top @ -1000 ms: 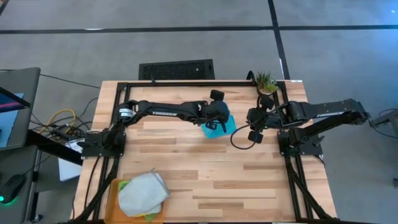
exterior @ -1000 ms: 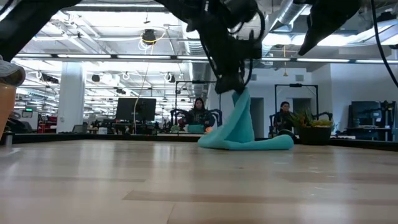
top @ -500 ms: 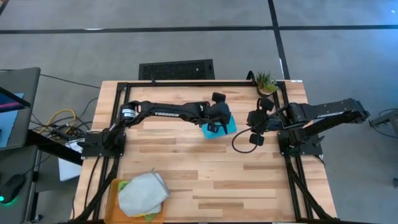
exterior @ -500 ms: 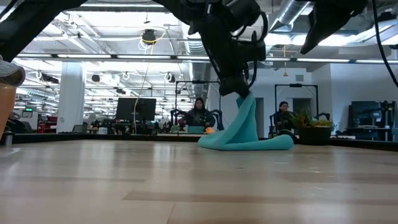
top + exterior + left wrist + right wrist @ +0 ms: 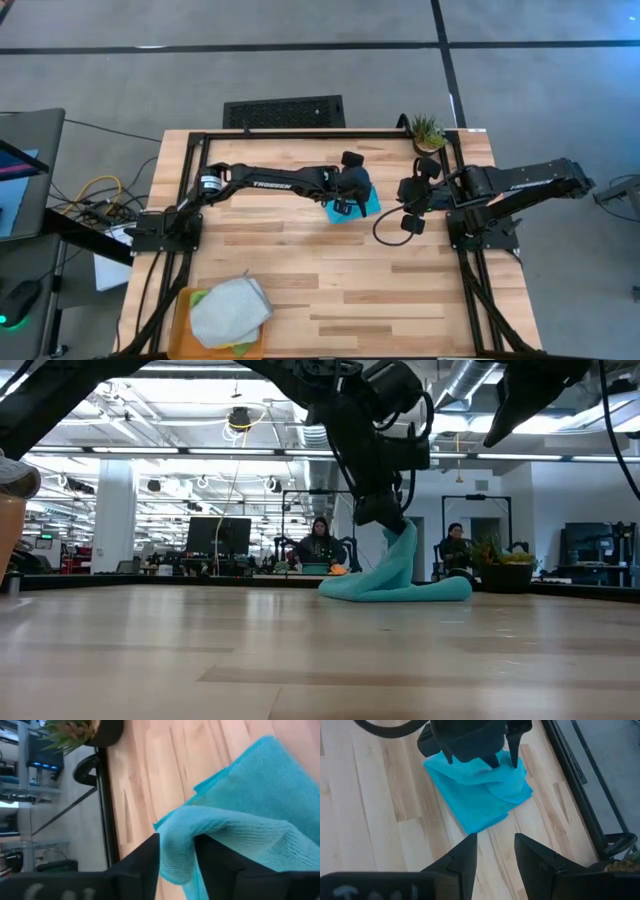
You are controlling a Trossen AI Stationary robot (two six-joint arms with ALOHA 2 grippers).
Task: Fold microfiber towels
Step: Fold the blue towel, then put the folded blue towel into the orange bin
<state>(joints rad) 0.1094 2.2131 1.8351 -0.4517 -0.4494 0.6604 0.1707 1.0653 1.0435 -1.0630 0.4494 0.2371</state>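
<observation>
A turquoise towel (image 5: pixel 366 203) lies bunched on the far middle of the table, and one fold of it rises to my left gripper (image 5: pixel 347 208). That gripper slants down over it with its fingers apart, the fold (image 5: pixel 177 845) between them. In the low view the towel (image 5: pixel 400 578) peaks at the gripper (image 5: pixel 385 520), and its lower part lies flat on the wood. My right gripper (image 5: pixel 495 855) hangs open above the table to the towel's right, with nothing between its fingers. My left gripper has its two fingers (image 5: pixel 145 865) on either side of a raised fold near the towel's edge (image 5: pixel 175 827), and the cloth lies against their inner sides. The fingers come slanting down from the table's left. The fold stands up slack, and the rest lies on the table.
An orange tray (image 5: pixel 183 300) at the near left corner holds a light grey towel (image 5: pixel 230 312) over other cloths. A potted plant (image 5: pixel 428 130) stands at the far right corner. Black frame rails (image 5: pixel 300 133) run along the table's edges. Bare wood lies in the middle and near right.
My left gripper has sunk a little toward the table with the turquoise towel's raised fold. The fold's peak now stands lower and slacker, while the part of the towel on the table has stayed put.
</observation>
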